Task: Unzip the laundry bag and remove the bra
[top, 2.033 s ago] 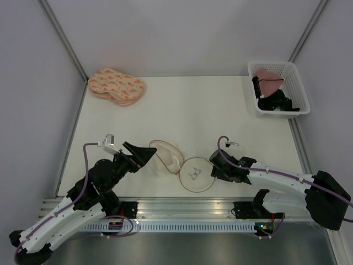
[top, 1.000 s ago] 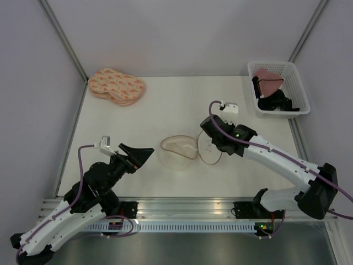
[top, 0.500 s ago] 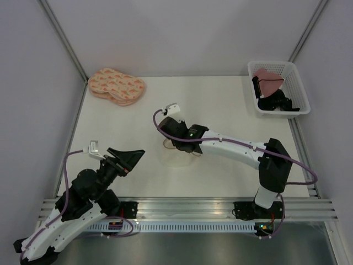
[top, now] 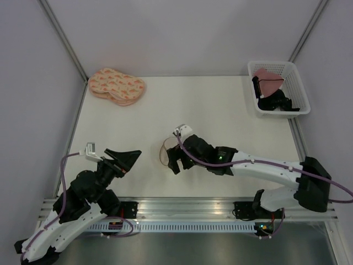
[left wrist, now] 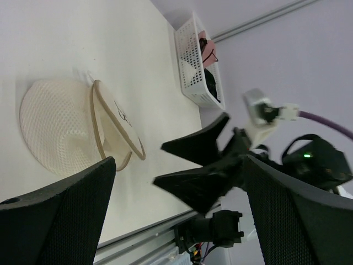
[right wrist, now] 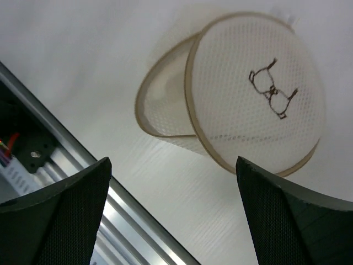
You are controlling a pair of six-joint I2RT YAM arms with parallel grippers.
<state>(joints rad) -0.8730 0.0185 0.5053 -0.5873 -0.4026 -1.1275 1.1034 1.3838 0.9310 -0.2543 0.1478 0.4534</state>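
Right hand [right wrist: 174,218] above laundry bag [right wrist: 248,94], contents unclear

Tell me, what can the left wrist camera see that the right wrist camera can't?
Only the left wrist view shows the white basket holding the pink bra and a black garment, plus the right fingers spread open. Both wrist views show a red wire past the table edge. Both show the laundry bag resting on the white table, with its little line drawing.
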